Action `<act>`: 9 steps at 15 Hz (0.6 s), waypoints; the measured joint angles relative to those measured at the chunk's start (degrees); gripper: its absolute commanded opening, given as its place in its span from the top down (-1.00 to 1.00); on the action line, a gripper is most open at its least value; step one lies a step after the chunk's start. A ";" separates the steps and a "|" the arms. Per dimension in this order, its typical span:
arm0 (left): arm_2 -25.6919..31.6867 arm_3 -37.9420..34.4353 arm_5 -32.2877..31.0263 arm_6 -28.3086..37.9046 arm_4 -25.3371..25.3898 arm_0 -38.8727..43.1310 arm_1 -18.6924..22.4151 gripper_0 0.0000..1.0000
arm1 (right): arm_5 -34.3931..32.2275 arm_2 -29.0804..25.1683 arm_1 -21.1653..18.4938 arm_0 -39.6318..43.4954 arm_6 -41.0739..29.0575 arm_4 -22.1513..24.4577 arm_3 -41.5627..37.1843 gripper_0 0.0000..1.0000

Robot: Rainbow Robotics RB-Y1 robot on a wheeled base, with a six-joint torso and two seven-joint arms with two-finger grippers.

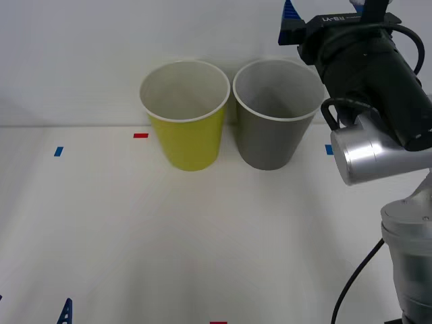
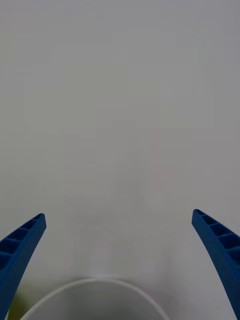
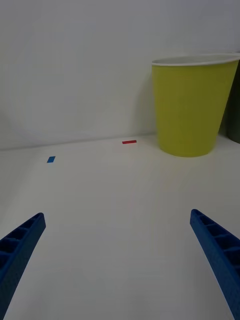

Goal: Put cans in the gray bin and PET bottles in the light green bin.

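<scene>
The light green bin (image 1: 187, 128) and the gray bin (image 1: 273, 131) stand side by side at the back of the white table, both upright and with nothing showing inside. My right gripper (image 1: 291, 15) hangs high over the far right rim of the gray bin. It is open and holds nothing, with the bin's white rim (image 2: 95, 284) just under it in the right wrist view (image 2: 118, 214). Low at the near left, my left gripper (image 1: 34, 300) is open and holds nothing (image 3: 117, 213), facing the light green bin (image 3: 190, 105). Cans and PET bottles are out of view.
A white wall rises close behind the bins. On the table lie a red tape mark (image 1: 140, 136) and a blue tape mark (image 1: 59, 152) left of the bins, plus another red mark (image 1: 217, 322) at the near edge. The right arm's black and silver links (image 1: 378, 88) fill the right side.
</scene>
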 measured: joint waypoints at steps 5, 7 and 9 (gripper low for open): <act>0.00 0.00 0.00 0.00 0.00 0.00 0.00 -1.00 | 8.21 -0.14 -1.11 10.48 0.83 0.16 -15.91 -1.00; 0.00 0.00 0.00 0.00 0.00 0.00 0.00 -1.00 | 8.69 -0.50 -2.53 15.59 1.07 0.18 -19.73 -1.00; 0.00 0.00 0.00 0.00 0.00 0.00 0.00 -1.00 | 7.12 -0.94 -3.60 19.68 1.14 0.23 -21.87 -1.00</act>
